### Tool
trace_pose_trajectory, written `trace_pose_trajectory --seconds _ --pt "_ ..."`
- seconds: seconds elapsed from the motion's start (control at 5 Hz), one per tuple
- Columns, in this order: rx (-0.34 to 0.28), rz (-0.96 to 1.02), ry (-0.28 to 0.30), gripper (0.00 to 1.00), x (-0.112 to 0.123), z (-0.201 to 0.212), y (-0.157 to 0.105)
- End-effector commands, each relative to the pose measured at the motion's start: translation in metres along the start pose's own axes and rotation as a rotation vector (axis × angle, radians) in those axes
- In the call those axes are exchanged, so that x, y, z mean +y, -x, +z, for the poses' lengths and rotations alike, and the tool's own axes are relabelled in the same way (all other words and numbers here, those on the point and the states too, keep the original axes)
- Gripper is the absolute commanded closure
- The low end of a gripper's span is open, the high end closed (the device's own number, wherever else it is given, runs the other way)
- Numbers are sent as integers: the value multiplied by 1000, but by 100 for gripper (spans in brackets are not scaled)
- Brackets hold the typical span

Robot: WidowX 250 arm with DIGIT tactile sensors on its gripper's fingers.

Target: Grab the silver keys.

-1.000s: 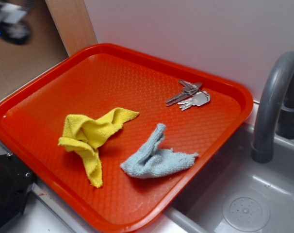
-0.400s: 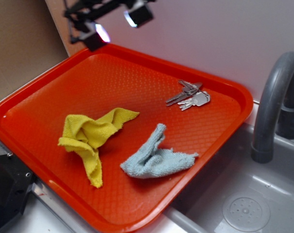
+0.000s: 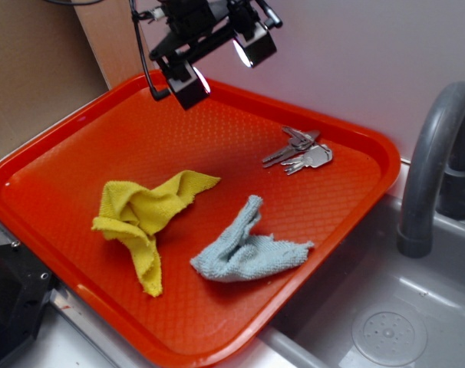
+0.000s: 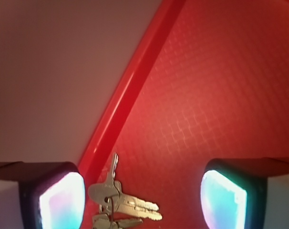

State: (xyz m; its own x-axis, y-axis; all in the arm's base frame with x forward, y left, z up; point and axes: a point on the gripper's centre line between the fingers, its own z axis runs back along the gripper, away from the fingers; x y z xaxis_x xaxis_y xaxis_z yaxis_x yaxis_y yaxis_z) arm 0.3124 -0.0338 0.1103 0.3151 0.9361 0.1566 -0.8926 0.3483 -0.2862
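Observation:
The silver keys [image 3: 298, 149] lie flat on the orange tray [image 3: 79, 146], near its far right corner. My gripper [image 3: 221, 67] hangs open in the air above the tray's far edge, up and to the left of the keys and apart from them. In the wrist view the keys [image 4: 120, 202] show low in the frame between the two lit fingers [image 4: 61, 200], closer to the left one, beside the tray's raised rim [image 4: 130, 90]. Nothing is held in the gripper [image 4: 142, 200].
A crumpled yellow cloth [image 3: 144, 218] and a light blue cloth [image 3: 244, 249] lie on the near half of the tray. A grey faucet [image 3: 432, 161] and sink basin [image 3: 386, 322] stand to the right. A white wall rises behind the tray.
The gripper has come in from the upper left, moving right and down over the tray's far edge toward the keys. Keys and cloths have not moved.

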Motion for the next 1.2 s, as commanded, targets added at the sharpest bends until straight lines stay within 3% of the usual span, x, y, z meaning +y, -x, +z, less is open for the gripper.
trace_pose_trajectory --seconds 0.0,0.6,0.8,1.0 --pt "56 -7 52 0 1 -1 8" --pt "113 -33 32 0 -25 -44 50" --pt "152 -31 9 100 -24 -48 56" --pt "160 -62 11 100 -29 -47 52"
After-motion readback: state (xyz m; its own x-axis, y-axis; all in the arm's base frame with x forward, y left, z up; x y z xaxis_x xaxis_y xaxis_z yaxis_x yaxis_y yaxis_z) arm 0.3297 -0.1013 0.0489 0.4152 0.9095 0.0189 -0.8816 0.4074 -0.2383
